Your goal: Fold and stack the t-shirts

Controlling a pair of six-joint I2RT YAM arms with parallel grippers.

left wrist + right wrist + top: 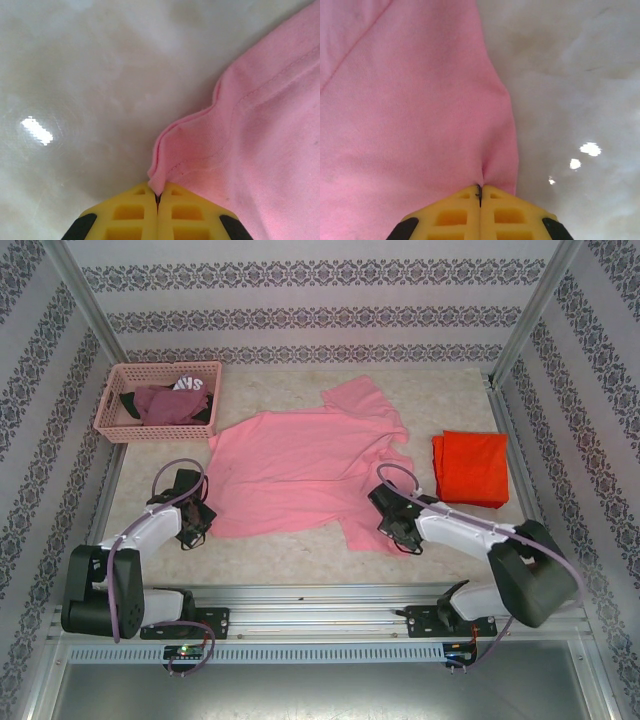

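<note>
Nearest us, we see the left claw (157, 196) pressed fully together on a hemmed corner of the pink t-shirt (300, 465), and the right claw (480, 190) likewise clamped tight on a pinch of the same shirt's near right edge. That shirt lies spread out across the middle of the pale surface (440, 390), between the two arms. Further off, the orange-red t-shirt (470, 468) sits folded at the right, just apart from the pink one, and a pink basket (165, 368) in the far left corner holds a maroon garment (165, 405).
</note>
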